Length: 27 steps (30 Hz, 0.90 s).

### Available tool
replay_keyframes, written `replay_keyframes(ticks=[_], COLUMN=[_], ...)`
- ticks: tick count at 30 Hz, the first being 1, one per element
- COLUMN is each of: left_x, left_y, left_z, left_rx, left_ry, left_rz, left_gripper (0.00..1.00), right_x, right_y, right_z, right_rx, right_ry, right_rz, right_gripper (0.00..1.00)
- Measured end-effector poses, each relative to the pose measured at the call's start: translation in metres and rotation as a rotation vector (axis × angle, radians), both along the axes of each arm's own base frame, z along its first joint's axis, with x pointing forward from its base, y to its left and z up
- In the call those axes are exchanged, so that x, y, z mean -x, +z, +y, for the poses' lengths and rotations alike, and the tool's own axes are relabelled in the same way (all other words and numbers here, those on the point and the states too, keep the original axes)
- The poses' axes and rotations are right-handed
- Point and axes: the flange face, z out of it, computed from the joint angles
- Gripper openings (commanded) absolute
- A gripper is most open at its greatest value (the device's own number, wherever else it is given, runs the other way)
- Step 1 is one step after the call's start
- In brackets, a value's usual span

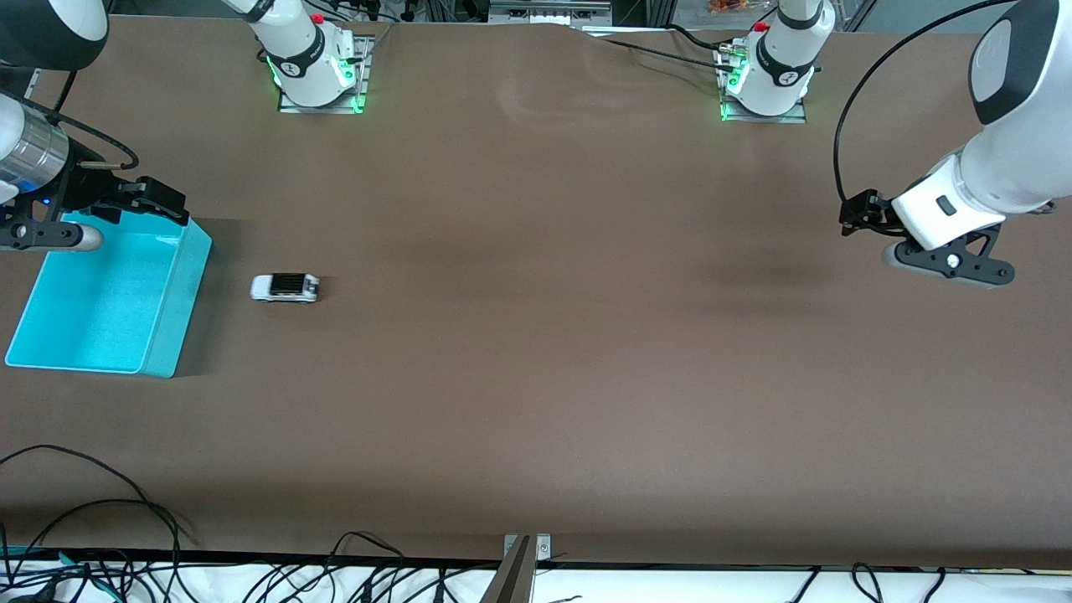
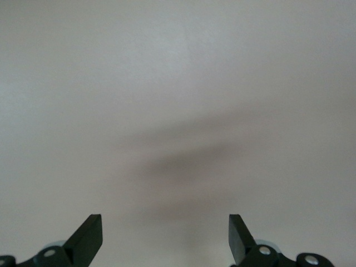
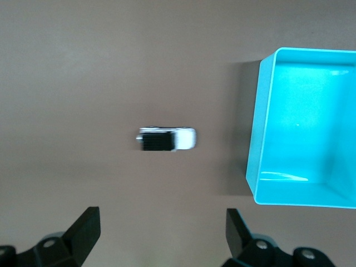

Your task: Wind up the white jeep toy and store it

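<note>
The white jeep toy (image 1: 285,287) (image 3: 167,139), tiny with a black roof section, rests on the brown table. It is a short way from the turquoise bin (image 1: 180,293) (image 3: 257,128), on the side toward the left arm's end. My right gripper (image 1: 159,203) (image 3: 163,228) hovers open high above the table beside the bin, holding nothing. My left gripper (image 1: 861,216) (image 2: 166,233) waits open above bare table at the left arm's end, with nothing between its fingers.
The bin holds nothing. Both arm bases (image 1: 314,67) (image 1: 770,75) stand along the table edge farthest from the front camera. Black cables (image 1: 100,511) and a metal bracket (image 1: 523,553) lie at the edge nearest that camera.
</note>
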Motion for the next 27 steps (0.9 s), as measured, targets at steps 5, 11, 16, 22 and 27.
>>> replay_keyframes(ticks=[5, 11, 16, 22, 27], left_x=[0.008, 0.011, 0.012, 0.015, 0.015], left_y=[0.007, 0.016, 0.028, 0.042, 0.049], left_z=[0.010, 0.015, 0.013, 0.010, 0.010], left_rx=[-0.002, -0.002, -0.002, -0.003, -0.002], left_ry=[0.018, 0.025, 0.024, 0.019, 0.019], left_rz=[-0.022, -0.039, -0.038, -0.030, -0.038], left_gripper=[1.00, 1.00, 1.00, 1.00, 1.00], right_x=[0.001, 0.002, 0.001, -0.004, -0.011], right_y=[-0.001, -0.001, -0.003, -0.017, -0.037], right_z=[0.001, 0.002, 0.009, 0.011, 0.011], right_rx=[0.000, -0.002, -0.015, -0.040, -0.067], right_ry=[0.002, 0.031, 0.179, 0.421, 0.609], right_rz=[0.012, 0.016, 0.020, 0.046, 0.080], right_gripper=[1.00, 1.00, 1.00, 1.00, 1.00])
